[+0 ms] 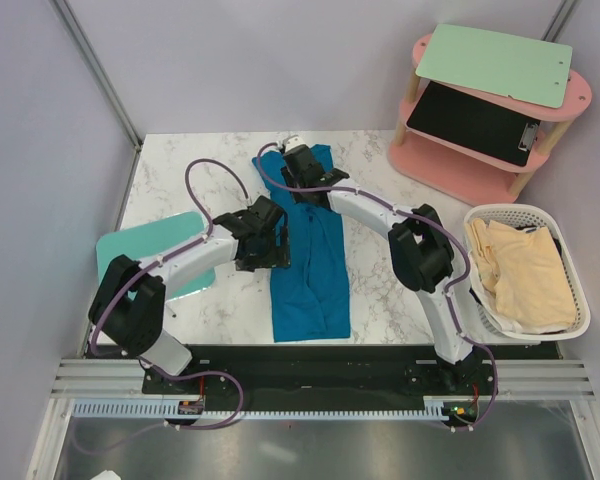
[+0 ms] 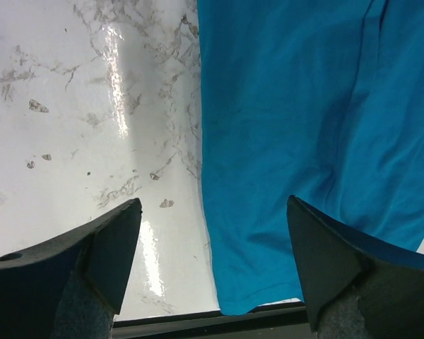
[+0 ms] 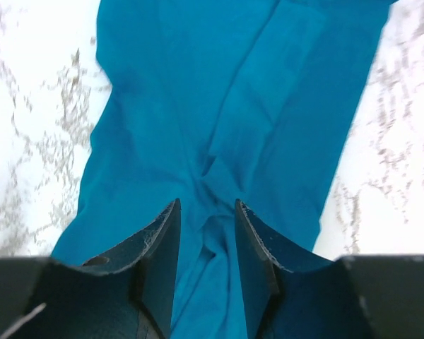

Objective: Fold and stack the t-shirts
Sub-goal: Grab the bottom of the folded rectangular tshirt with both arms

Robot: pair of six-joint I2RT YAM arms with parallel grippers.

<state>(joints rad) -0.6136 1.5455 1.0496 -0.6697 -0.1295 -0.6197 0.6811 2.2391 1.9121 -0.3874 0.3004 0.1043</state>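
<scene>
Teal t-shirt [image 1: 315, 285] flat on a white marble bench [image 1: 170, 170], pale walls [image 1: 40, 120] around.
Left jaws released wide; right jaws slightly parted above it.

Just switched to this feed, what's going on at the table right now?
The teal t-shirt lies on the marble table, folded lengthwise into a narrow strip. The left arm hovers at its left edge, jaws wide open and empty. The right arm is over the far end, jaws slightly apart above a pucker of cloth. The cream t-shirts wait in the white basket.
</scene>
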